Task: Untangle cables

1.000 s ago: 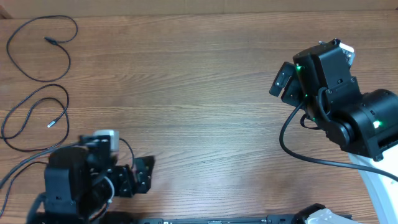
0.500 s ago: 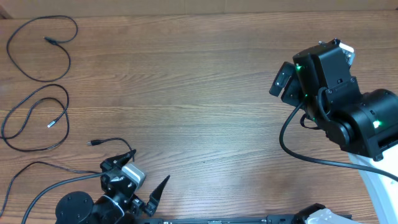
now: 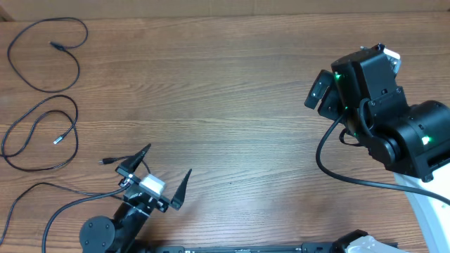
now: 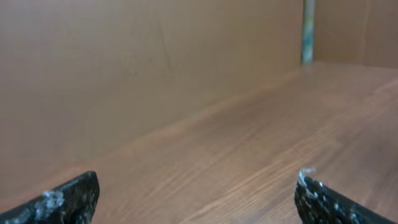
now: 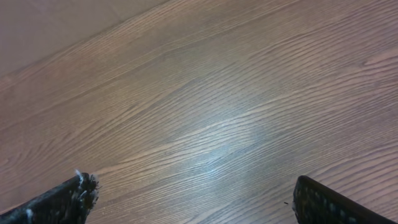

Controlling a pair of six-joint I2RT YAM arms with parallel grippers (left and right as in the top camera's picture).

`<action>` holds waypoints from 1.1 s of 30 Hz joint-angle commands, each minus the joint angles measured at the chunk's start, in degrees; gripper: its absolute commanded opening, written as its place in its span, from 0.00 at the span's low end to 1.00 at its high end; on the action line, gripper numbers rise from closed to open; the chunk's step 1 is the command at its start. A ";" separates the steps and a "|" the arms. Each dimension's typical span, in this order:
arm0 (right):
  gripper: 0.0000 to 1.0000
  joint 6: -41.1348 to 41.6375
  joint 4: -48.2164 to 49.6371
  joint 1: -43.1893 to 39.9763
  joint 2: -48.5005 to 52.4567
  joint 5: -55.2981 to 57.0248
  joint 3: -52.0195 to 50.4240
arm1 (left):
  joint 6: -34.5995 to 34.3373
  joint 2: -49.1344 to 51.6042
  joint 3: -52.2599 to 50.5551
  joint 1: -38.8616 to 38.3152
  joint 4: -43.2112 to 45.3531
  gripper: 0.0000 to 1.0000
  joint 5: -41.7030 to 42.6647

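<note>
Three thin black cables lie apart at the table's left in the overhead view. One is a loop at the far left corner with its plug end (image 3: 56,46) inside. A second loop sits below it, plug end (image 3: 58,140) inside. A third runs from the left edge to a plug end (image 3: 104,161) just left of my left gripper (image 3: 169,158). That gripper is open and empty, its fingers pointing up-right. My right gripper (image 3: 314,95) is open and empty at the far right. Both wrist views show only bare wood between the left jaws (image 4: 199,193) and the right jaws (image 5: 193,199).
The brown wooden table (image 3: 225,84) is bounded by a brown wall along its far edge (image 4: 124,74). The right arm's thick black wiring (image 3: 330,165) hangs over the table's right side. The left arm's base (image 3: 98,232) is at the front edge.
My left arm has swung up and to the right, uncovering the third cable's plug end. The right arm and the other two cables have not moved.
</note>
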 commanded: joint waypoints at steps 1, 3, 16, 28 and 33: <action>1.00 0.42 0.17 -0.28 -0.24 0.55 -0.15 | -1.44 -1.68 -3.67 2.47 4.22 1.00 -2.29; 1.00 0.42 0.17 -0.28 -0.24 0.52 -0.15 | -2.60 -2.29 -4.87 3.23 5.62 0.99 -4.59; 1.00 0.42 0.17 -0.28 -0.24 0.55 -0.15 | -10.21 -2.78 -14.60 3.34 22.73 1.00 -14.88; 1.00 0.42 0.17 -0.28 -0.24 0.55 -0.15 | -10.86 -2.80 -18.01 5.44 19.63 1.00 -17.25; 1.00 0.42 0.17 -0.28 -0.24 0.55 -0.15 | -9.51 -2.80 -17.99 5.84 11.41 1.00 -17.20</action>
